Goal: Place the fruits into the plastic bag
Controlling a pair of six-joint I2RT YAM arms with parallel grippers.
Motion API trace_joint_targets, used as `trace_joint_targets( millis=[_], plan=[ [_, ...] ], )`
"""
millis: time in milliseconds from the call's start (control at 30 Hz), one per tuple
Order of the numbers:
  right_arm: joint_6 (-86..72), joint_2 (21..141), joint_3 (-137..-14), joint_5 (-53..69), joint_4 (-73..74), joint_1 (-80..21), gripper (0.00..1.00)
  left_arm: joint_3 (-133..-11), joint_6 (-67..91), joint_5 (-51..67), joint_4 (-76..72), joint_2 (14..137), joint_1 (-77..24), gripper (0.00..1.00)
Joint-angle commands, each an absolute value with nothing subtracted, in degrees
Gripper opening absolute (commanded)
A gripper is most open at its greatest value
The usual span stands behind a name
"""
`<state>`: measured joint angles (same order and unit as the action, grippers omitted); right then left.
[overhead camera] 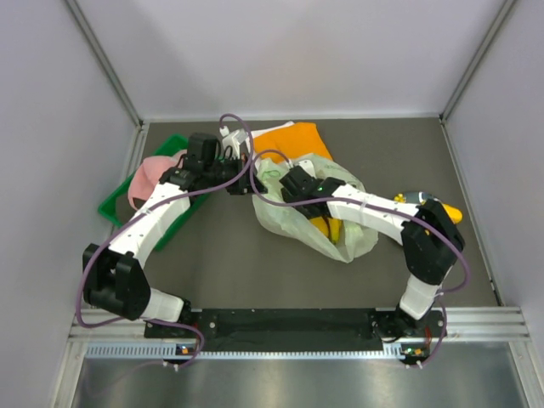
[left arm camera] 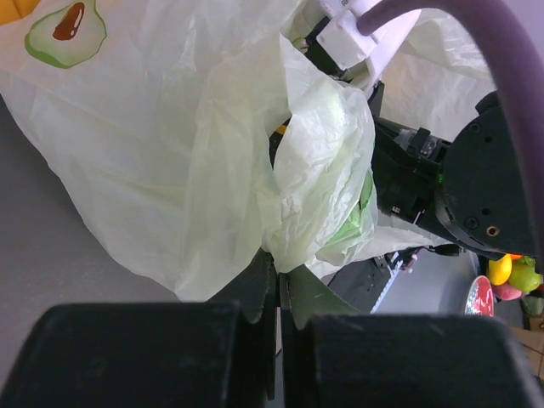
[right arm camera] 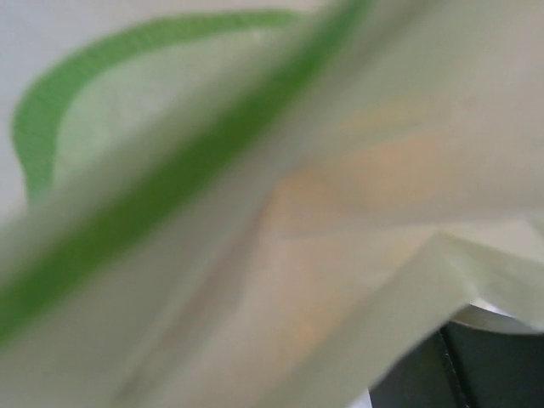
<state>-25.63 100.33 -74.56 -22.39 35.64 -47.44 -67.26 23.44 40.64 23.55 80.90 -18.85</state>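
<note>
The pale green plastic bag (overhead camera: 293, 212) with avocado prints lies crumpled at the table's middle. Yellow bananas (overhead camera: 327, 228) show through its right part. More yellow fruit (overhead camera: 452, 212) lies at the far right beside a blue-grey plate (overhead camera: 418, 197). My left gripper (overhead camera: 244, 183) is shut on a fold of the bag's left edge; the left wrist view shows the fingers (left arm camera: 259, 285) pinching the plastic (left arm camera: 170, 153). My right gripper (overhead camera: 293, 184) is at the bag's top opening. In the right wrist view blurred bag plastic (right arm camera: 255, 212) covers the lens and hides most of the gripper.
An orange cloth (overhead camera: 293, 140) lies behind the bag. A green tray (overhead camera: 127, 204) holding a pink object (overhead camera: 153, 174) stands at the left, under my left arm. Grey walls close in the table on three sides.
</note>
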Motion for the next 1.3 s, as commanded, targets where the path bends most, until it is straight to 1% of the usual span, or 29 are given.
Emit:
trace_joint_targets(
  millis=[0, 333, 567, 1033, 1267],
  plan=[
    [-26.4, 95.7, -73.7, -21.4, 33.0, -46.8, 0.76, -67.5, 22.5, 40.5, 22.1, 80.4, -18.5, 0.0],
    [-26.7, 90.7, -72.6, -21.2, 32.0, -46.9, 0.74, -67.5, 22.5, 40.5, 22.1, 80.4, -18.6, 0.0],
    [-26.5, 84.1, -71.1, -19.4, 30.5, -46.9, 0.73, -67.5, 22.5, 40.4, 22.2, 80.4, -18.5, 0.0],
    [-25.0, 76.9, -71.1, -13.5, 28.7, -48.2, 0.73, -67.5, 22.6, 40.7, 22.1, 80.4, -18.6, 0.0],
    [-24.5, 76.1, -72.9, -10.0, 29.1, -48.2, 0.73, -67.4, 22.9, 40.8, 22.1, 80.3, -18.5, 0.0]
  ],
)
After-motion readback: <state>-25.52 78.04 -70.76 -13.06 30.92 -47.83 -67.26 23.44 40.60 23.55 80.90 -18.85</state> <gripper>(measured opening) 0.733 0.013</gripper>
